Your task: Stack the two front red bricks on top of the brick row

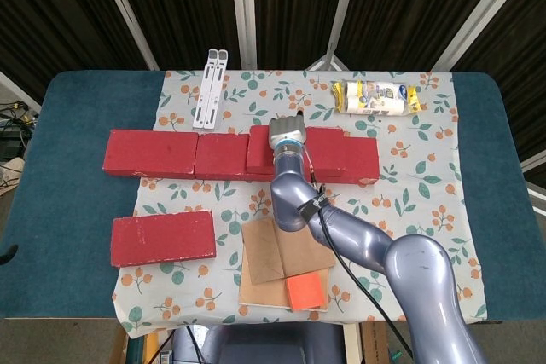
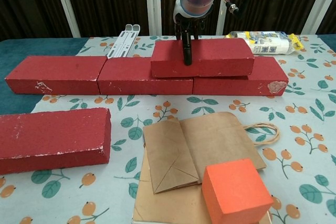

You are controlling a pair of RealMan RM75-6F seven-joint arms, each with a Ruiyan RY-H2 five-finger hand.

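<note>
Three red bricks lie in a row (image 1: 149, 153) (image 2: 55, 74) across the floral cloth. A fourth red brick (image 1: 328, 147) (image 2: 220, 59) sits on top of the row, over the seam between the middle and right bricks. My right hand (image 2: 187, 32) reaches down from above and grips this upper brick, with dark fingers (image 2: 187, 51) over its front face. In the head view the hand (image 1: 287, 135) hides its fingers. Another red brick (image 1: 162, 238) (image 2: 52, 139) lies alone at the front left. Only a dark fingertip of my left hand shows, at the head view's left edge.
A brown paper bag (image 1: 281, 253) (image 2: 205, 148) lies at the front centre with an orange block (image 1: 307, 290) (image 2: 236, 192) on it. A white folding stand (image 1: 210, 89) and a pack of rolls (image 1: 380, 97) sit behind the row.
</note>
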